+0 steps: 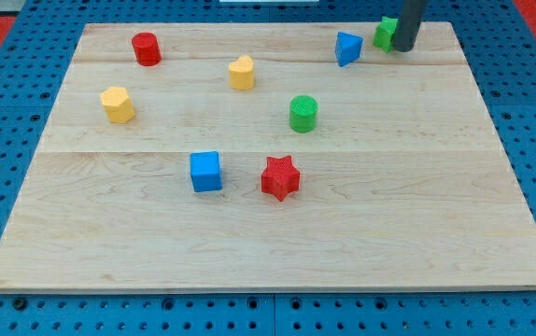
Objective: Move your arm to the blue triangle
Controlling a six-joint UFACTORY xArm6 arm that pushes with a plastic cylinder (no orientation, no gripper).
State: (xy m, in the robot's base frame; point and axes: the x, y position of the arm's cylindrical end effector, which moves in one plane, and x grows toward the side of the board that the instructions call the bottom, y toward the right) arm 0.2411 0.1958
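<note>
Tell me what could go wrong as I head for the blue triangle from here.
1. My tip sits at the view's top right, against a green block that lies between it and the blue triangle; a straight slide left would likely shove that block into the triangle.
2. Both blocks are near the board's top edge, so a push could send one off.

Blue triangle (347, 48), tilted, view's top-right.

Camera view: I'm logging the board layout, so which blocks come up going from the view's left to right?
Yellow block → red cylinder → blue cube → yellow heart-like block → red star → green cylinder → blue triangle → green block.
</note>
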